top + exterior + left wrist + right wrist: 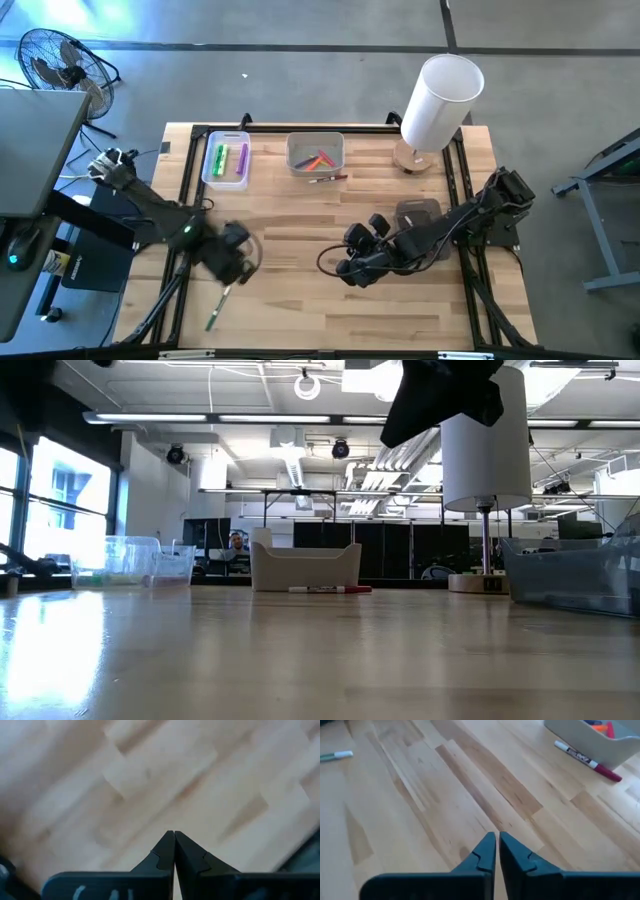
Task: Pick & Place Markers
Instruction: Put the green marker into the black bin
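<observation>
Overhead, the wooden table (300, 300) carries two containers along its far edge: a clear bin (226, 160) near the far left corner holding green and purple markers (229, 158), and a grey tray (316, 153) at the middle of that edge holding orange and red markers (318, 160). A white-bodied red marker (327, 178) lies on the wood just in front of the tray. A green marker (218, 306) lies near the front edge on the left side, just in front of the left gripper (234, 262). The right gripper (352, 268) is held well above the middle of the table, right of centre. A white cylinder (440, 102) stands on a wooden base at the far right corner.

At table height, the red marker (331, 589) lies flat before the tray (305, 567), the clear bin (130, 560) is off to the left, and the cylinder (486, 445) stands on the right.

From the left wrist, the left gripper (174, 840) has its fingertips pressed together, holding nothing, over bare wood.

From the right wrist, the right gripper (497, 842) is likewise closed and empty; beyond it are the red marker (587, 761) beside the tray (590, 737), and the green marker (335, 755) well apart from them.
</observation>
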Motion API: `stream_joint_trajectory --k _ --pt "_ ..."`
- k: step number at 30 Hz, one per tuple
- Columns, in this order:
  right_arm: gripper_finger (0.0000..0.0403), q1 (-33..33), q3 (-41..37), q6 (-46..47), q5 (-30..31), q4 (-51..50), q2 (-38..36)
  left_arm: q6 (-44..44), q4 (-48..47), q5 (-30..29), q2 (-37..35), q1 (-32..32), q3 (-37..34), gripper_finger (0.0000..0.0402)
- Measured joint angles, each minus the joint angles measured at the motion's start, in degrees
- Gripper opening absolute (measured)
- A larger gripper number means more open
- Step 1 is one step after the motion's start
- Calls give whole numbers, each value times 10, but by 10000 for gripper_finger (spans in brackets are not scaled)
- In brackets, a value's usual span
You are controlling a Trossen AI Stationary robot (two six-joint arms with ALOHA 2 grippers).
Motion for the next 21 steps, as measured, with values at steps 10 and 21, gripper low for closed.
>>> stream_joint_trajectory --k 10,21 --pt "2 0 0 -30 -20 -2 0 -211 -4 8 56 -142 1 91" --pt "1 0 0 -30 -20 4 0 -262 11 132 170 -169 0 183"
